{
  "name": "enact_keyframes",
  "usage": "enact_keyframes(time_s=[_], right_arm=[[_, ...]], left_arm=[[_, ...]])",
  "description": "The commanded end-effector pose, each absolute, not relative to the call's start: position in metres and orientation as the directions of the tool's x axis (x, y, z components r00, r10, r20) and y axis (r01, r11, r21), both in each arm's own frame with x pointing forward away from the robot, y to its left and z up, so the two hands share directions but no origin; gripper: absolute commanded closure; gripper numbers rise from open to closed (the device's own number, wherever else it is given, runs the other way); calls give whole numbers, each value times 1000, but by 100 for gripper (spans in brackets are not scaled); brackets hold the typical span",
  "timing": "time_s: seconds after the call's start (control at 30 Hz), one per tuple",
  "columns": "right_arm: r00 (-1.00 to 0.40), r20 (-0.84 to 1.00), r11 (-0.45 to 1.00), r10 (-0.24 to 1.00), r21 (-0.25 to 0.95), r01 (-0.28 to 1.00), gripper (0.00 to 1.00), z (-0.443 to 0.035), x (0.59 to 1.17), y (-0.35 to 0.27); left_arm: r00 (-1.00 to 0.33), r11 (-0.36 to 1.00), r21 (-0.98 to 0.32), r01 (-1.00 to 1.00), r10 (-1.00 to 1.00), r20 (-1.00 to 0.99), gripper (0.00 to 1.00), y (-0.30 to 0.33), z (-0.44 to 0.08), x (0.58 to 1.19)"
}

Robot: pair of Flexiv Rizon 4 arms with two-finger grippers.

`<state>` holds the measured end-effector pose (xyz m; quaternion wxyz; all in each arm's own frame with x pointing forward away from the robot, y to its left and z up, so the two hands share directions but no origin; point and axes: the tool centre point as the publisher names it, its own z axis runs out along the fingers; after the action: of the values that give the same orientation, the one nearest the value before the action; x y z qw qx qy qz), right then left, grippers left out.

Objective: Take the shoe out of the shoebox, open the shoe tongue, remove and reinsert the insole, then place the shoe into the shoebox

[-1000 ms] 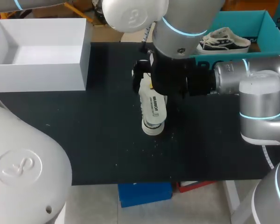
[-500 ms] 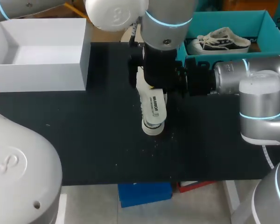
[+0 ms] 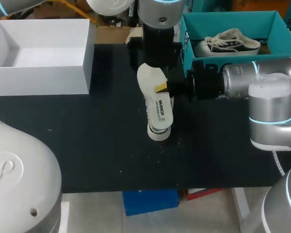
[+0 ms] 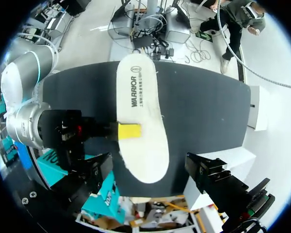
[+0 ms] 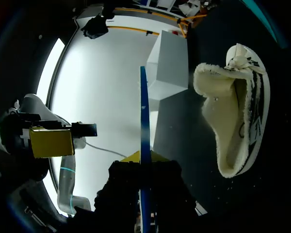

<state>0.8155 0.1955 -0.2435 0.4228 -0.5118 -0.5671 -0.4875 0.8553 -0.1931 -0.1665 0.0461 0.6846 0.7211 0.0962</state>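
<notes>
The right hand grasps the insole above the shoe. The left hand, higher above the shoe, is released.

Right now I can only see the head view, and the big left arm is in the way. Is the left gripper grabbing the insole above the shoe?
Observer: No. In the left wrist view the left gripper is open, and the insole lies ahead of it, not between its jaws.
Operator: So is it all the way out?
Observer: Yes. The right wrist view shows the insole edge-on, with a gap between it and the shoe, which lies on the table.
</notes>
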Motion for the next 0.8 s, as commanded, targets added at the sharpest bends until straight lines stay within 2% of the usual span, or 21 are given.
enact_keyframes(time_s=[0.03,0.43,0.8], right_arm=[[-118,979,-2,169,120,993,100,-244,815,197],[-118,979,-2,169,120,993,100,-244,815,197],[-118,979,-2,169,120,993,100,-244,815,197]], left_arm=[[-51,41,186,982,997,51,0,-190,-170,877],[-68,63,183,981,998,20,0,-181,-177,921],[-77,72,181,981,997,22,0,-186,-176,899]])
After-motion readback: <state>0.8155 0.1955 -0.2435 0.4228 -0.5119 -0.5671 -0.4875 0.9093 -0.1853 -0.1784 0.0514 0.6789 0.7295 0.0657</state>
